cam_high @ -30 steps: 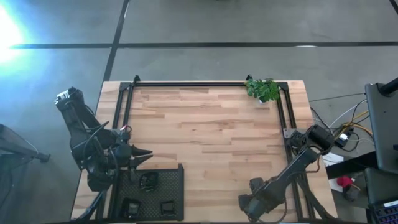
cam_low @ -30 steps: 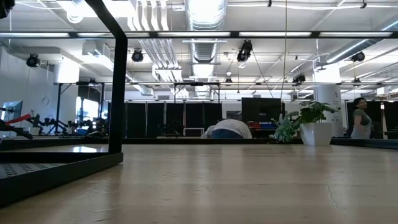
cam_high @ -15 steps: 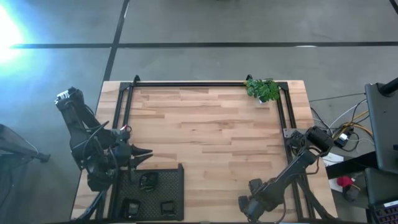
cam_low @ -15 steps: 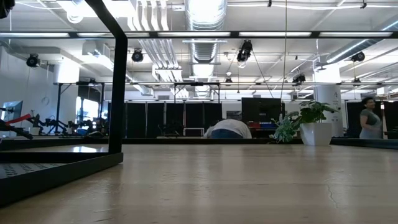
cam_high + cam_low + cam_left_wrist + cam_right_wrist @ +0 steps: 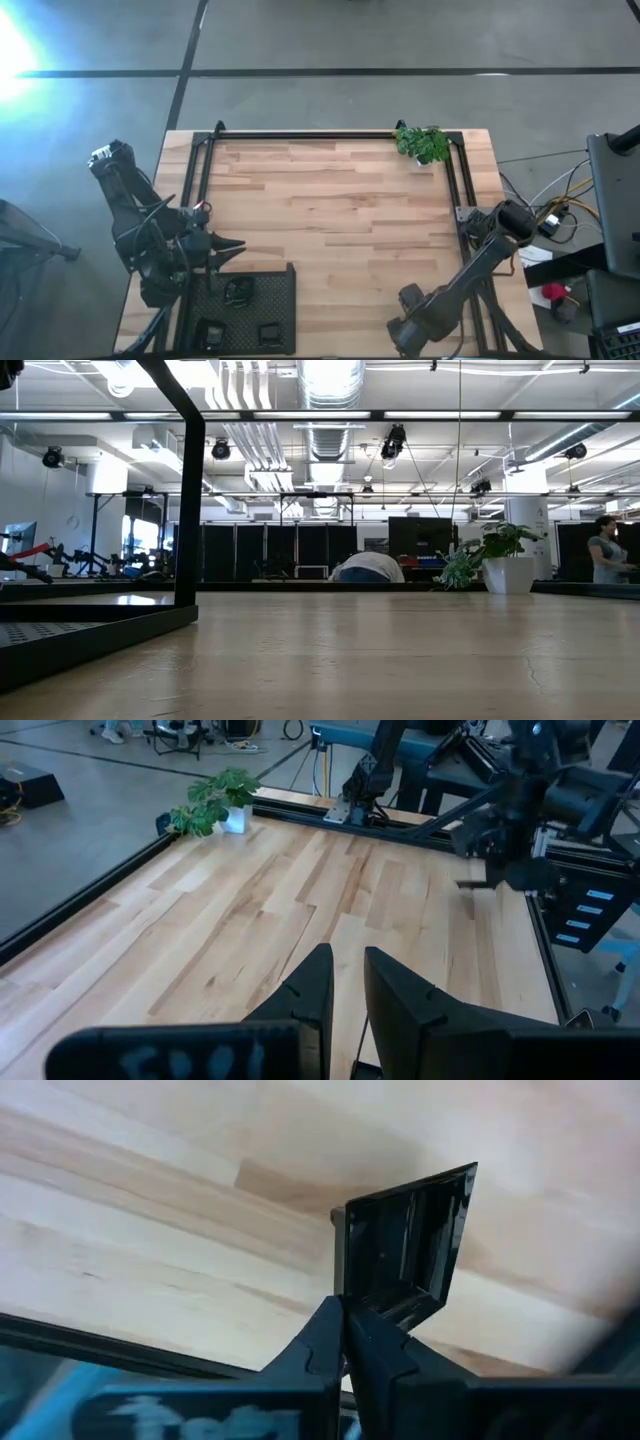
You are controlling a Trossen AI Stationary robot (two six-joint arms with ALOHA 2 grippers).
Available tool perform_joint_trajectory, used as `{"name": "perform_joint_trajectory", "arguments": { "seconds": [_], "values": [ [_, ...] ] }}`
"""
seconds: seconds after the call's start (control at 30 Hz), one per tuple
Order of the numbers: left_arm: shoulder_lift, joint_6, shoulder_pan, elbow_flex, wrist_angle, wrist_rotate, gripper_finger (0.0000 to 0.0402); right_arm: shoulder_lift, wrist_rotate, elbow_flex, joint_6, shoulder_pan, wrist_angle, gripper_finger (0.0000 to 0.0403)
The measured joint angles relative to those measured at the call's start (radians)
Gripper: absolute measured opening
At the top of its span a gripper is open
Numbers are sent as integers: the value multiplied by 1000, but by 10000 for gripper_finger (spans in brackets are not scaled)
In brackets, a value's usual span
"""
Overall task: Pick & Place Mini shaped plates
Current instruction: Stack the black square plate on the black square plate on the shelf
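A black mesh tray sits at the table's near left corner and holds three mini shaped plates. My left gripper hangs still above the tray's far edge, its fingers a narrow gap apart with nothing between them. My right gripper is near the front edge at the right, pointing down, shut on a square black plate. In the high view the gripper hides that plate. My right gripper pinches the square plate's rim near one corner between its two fingers, which come from above. The plate stands tipped up, its hollow side facing the wrist camera. Whether its far corner touches the wood I cannot tell.
A green plant in a white pot stands at the far right corner. A black rail frame borders the wooden top, whose middle is bare. A person walks in the room behind.
My right gripper has risen slightly near the front edge and its wrist has rolled a little. The person in the room has walked to the right.
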Motion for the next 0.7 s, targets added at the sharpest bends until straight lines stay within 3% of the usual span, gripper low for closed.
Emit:
{"name": "perform_joint_trajectory", "arguments": {
  "seconds": [0.2, 0.37, 0.7],
  "values": [
    [0, 1, 0, 0, 0, 0, 53, -5, 7, 167, -156, -40, -293, 8],
    [0, 2, 0, 0, 0, 0, 53, -5, 173, 290, -302, -91, -437, 8],
    [0, 29, 15, 0, 0, 0, 53, -7, 417, 440, -763, -284, -478, 8]
  ]
}}
